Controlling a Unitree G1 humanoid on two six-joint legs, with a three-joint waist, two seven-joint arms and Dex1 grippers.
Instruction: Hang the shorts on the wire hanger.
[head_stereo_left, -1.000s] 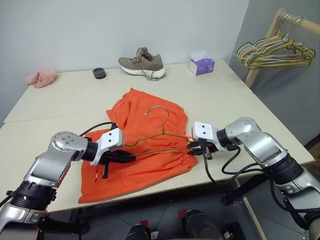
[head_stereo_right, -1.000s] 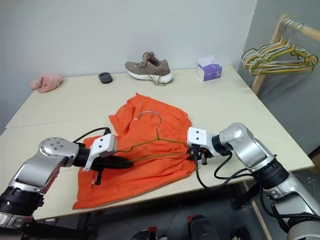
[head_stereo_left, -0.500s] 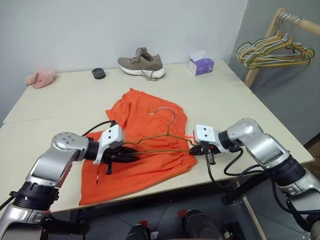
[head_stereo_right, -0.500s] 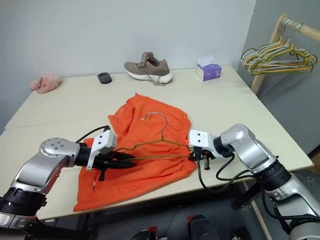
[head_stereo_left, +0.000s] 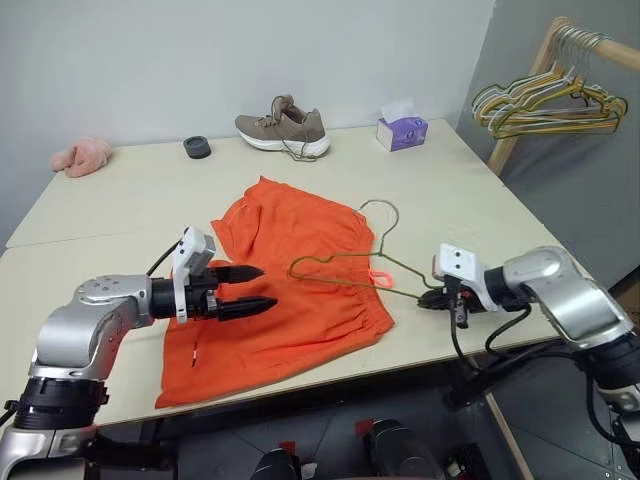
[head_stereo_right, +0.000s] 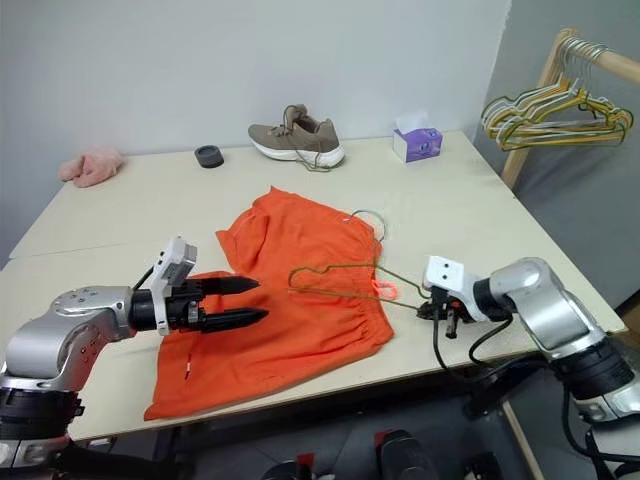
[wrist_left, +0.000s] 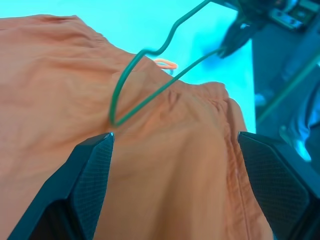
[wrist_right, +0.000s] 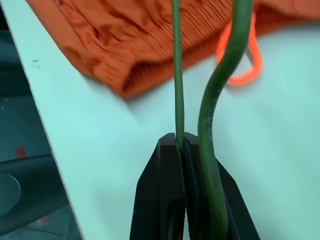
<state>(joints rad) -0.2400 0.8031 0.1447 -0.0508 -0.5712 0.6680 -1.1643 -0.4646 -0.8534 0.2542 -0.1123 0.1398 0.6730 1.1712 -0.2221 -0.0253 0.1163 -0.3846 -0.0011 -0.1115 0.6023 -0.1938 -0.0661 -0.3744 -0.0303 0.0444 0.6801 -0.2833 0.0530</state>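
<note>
The orange shorts (head_stereo_left: 290, 300) lie spread flat on the table, waistband to the right, with the small drawstring loop (wrist_right: 241, 64) beside it. The thin olive wire hanger (head_stereo_left: 345, 262) lies partly over the waistband, its hook (head_stereo_left: 382, 208) past the shorts' edge over the table. My right gripper (head_stereo_left: 432, 298) is shut on the hanger's right corner, the wire (wrist_right: 176, 80) pinched between its fingers. My left gripper (head_stereo_left: 266, 287) is open above the shorts' left half, holding nothing. The hanger's left corner (wrist_left: 114, 120) is just ahead of its fingertips and apart from them.
A brown shoe (head_stereo_left: 285, 125), a purple tissue box (head_stereo_left: 402, 131), a black ring (head_stereo_left: 198, 147) and a pink cloth (head_stereo_left: 82, 155) sit along the table's far side. A wooden rack with a bunch of hangers (head_stereo_left: 550, 100) stands to the right. The table's front edge (head_stereo_left: 400, 350) is near both grippers.
My left gripper has let go of the hanger's left end and opened. My right gripper has pulled the hanger to the right, so its hook is now off the shorts.
</note>
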